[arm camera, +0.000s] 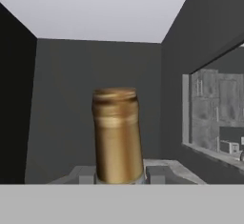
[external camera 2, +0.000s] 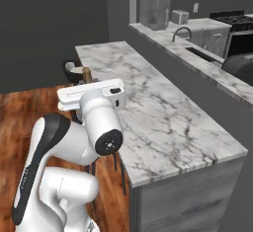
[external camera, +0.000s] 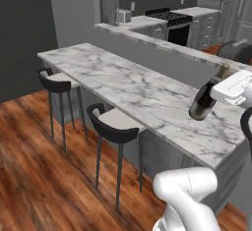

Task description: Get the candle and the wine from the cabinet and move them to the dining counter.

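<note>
The fingers (arm camera: 116, 174) were clenched on the wine (external camera: 203, 101), which hung tilted just above the near end of the marble surface (external camera: 133, 90). Delivery looked underway; next it needed righting, lowering and releasing.

My wine (external camera: 202, 103) is dark, glossy glass, its neck wrapped in smooth gold foil (arm camera: 117, 133) with a soft metallic sheen. The worktop (external camera: 133, 90) under it is polished white marble with grey veins. The floor (external camera: 34, 166) is glossy reddish wood. The stools (external camera: 114, 127) have matt black shells and pale seats.
</note>
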Controlling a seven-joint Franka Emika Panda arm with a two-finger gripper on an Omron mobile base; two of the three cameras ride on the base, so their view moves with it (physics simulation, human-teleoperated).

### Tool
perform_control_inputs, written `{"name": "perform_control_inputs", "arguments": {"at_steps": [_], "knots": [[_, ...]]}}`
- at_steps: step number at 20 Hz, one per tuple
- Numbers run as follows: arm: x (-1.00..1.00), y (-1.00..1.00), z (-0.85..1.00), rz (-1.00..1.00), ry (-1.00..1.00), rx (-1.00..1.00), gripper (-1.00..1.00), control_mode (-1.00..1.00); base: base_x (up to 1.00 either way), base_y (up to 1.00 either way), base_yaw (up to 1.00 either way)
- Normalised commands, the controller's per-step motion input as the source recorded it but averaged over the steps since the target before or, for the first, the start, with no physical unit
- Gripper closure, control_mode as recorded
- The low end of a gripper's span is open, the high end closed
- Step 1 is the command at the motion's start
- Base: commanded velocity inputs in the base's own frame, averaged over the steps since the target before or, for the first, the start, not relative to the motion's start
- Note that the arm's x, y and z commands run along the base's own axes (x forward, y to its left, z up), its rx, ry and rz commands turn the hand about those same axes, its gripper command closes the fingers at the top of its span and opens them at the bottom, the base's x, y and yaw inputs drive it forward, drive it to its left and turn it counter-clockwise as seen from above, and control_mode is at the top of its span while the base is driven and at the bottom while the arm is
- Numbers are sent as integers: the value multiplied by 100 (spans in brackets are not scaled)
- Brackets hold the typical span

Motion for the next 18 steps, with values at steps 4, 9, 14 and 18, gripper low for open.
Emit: {"name": "perform_control_inputs", "arguments": {"at_steps": [4, 9, 14, 18], "knots": [[44, -2, -1, 0, 1, -11, 100, -100, 0, 0, 0], [49, 0, 0, 0, 7, -9, 100, -100, 0, 0, 0], [34, -9, -26, 0, 2, -1, 100, -100, 0, 0, 0], [40, -7, -21, 0, 0, 0, 100, -100, 0, 0, 0]]}}
